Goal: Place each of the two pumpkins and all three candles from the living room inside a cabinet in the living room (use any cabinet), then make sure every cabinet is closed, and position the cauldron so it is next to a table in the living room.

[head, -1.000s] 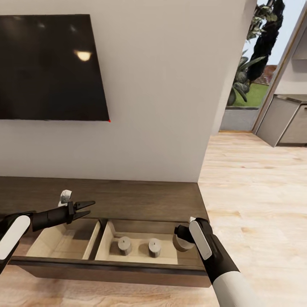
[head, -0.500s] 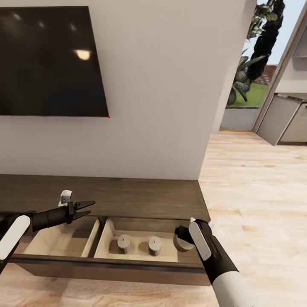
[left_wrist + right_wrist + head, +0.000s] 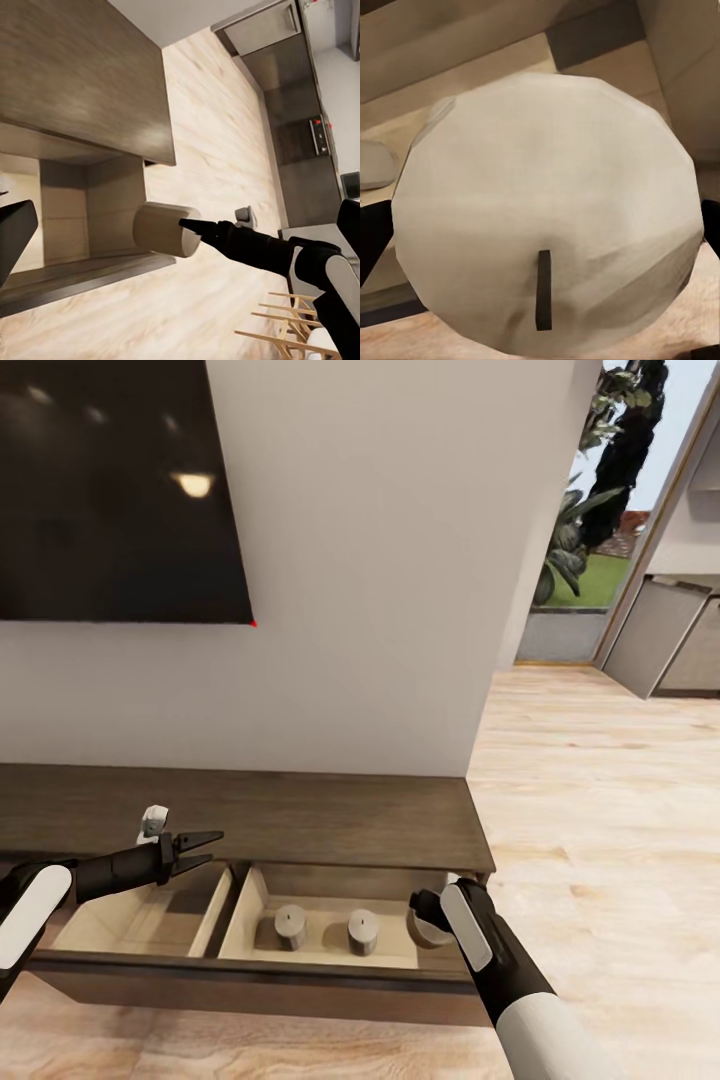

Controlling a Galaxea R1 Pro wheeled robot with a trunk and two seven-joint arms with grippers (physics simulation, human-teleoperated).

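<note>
Two stubby grey-tan cylinder candles [image 3: 290, 926] already stand in the open pale-wood drawer [image 3: 330, 950] of the long dark-brown cabinet [image 3: 300, 820]. Our right gripper [image 3: 428, 922] clamps the third tan candle [image 3: 165, 229] at the drawer's right end (not yet released); our left gripper [image 3: 205, 847] hangs released. We judge pumpkins, closing and cauldron remain.

Bright, even, soft-edged renders; lamp glare on the television [image 3: 120, 490].

A dark TV [image 3: 120, 490] hangs on the pale wall [image 3: 380, 580]. Light plank floor [image 3: 600, 810] runs to a glass door [image 3: 590, 510] with greenery outside; grey kitchen units [image 3: 665, 645] stand beyond.
</note>
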